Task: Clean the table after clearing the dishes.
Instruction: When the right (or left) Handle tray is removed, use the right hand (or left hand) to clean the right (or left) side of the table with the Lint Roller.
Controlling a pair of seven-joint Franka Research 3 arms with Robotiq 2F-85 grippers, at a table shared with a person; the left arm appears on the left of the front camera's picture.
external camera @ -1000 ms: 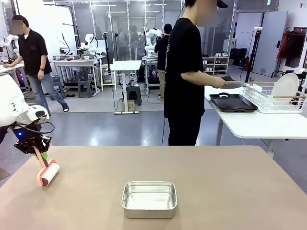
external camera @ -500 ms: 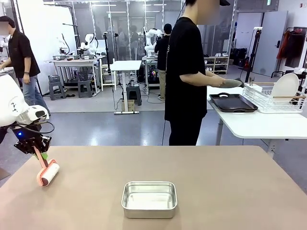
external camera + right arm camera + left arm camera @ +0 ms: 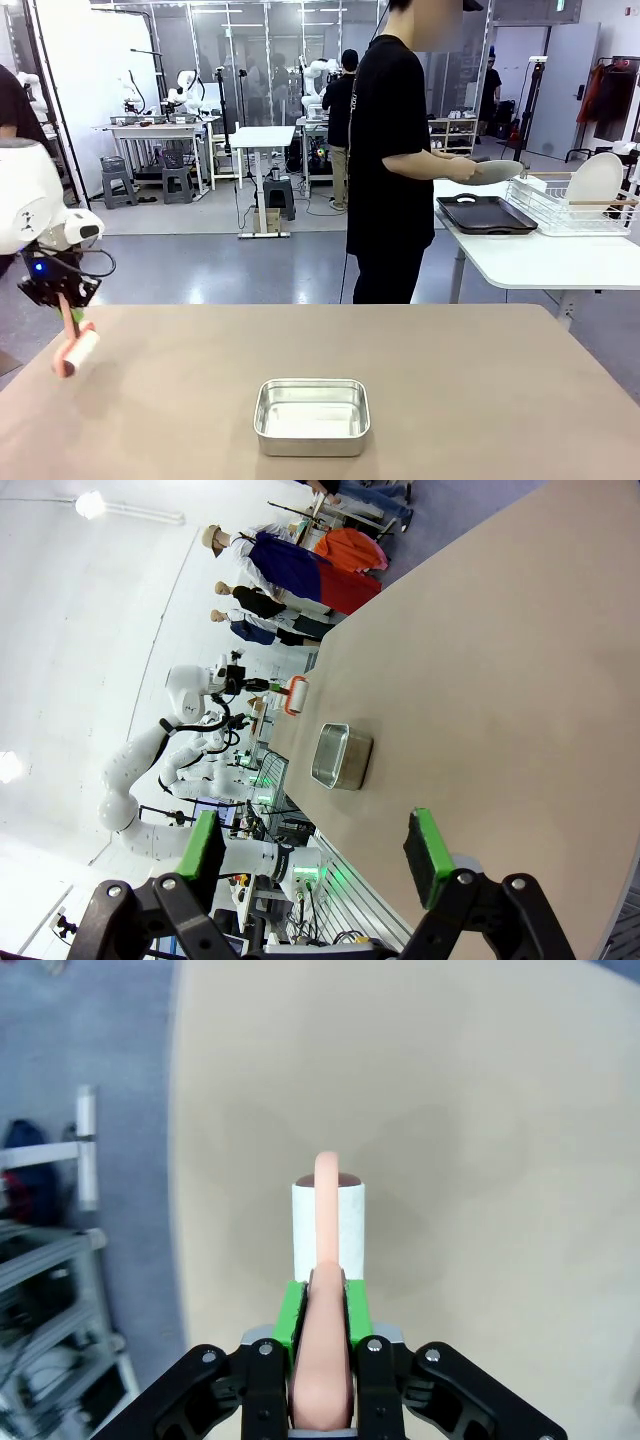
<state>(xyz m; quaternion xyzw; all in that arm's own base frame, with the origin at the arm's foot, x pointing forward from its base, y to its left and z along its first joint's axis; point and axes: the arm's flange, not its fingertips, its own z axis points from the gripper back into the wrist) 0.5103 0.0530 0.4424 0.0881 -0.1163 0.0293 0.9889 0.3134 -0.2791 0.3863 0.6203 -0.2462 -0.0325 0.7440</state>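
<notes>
Your left gripper point(image 3: 320, 1380) is clamped on the lint roller point(image 3: 75, 352) over the table's point(image 3: 480, 380) left edge; right gripper point(image 3: 318, 855) jaws apart. Steel pan point(image 3: 311, 416) near front edge; the person holds a plate point(image 3: 495, 171) beside the tray point(image 3: 486, 214) on the white side table point(image 3: 540, 262).

You're looking at a robotics lab: white workbenches point(image 3: 262, 138) across a grey floor, glass partitions point(image 3: 265, 50) behind them

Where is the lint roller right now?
In the front view, the lint roller hangs from the shut left gripper over the table's left edge, well left of the steel pan.
</notes>
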